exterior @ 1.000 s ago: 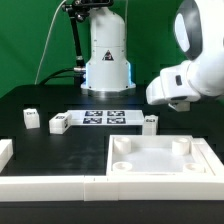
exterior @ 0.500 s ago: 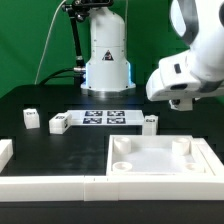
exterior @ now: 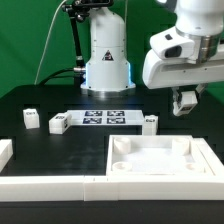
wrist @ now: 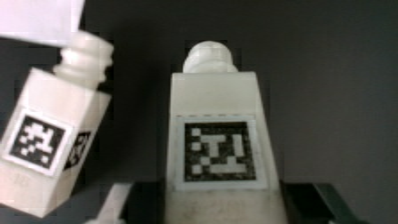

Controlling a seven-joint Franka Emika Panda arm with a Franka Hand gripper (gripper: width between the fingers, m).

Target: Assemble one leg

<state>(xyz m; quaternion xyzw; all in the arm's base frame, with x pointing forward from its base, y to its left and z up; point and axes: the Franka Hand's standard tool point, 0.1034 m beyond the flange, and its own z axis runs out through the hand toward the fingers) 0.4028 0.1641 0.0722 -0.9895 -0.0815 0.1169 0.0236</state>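
My gripper (exterior: 186, 102) hangs above the table at the exterior view's right, behind the tray piece (exterior: 112, 160). In the wrist view the gripper (wrist: 226, 205) is shut on the leg (wrist: 217, 120), a small white block with a square marker tag facing the camera and a round peg at its far end. A dark finger (wrist: 302, 205) presses each side of it. A second leg (wrist: 63, 110) lies close beside it on the black table. In the exterior view the held leg is plainly visible between the fingers.
Other legs lie on the table (exterior: 150, 122) (exterior: 58, 123) (exterior: 31, 119). The marker board (exterior: 105, 117) lies in the middle. White border bars (exterior: 40, 184) run along the front and left. The robot base (exterior: 106, 60) is at the back.
The arm has risen and swung so the gripper, hidden behind the wrist before, now hangs in view at the exterior view's right. The table parts have not moved.
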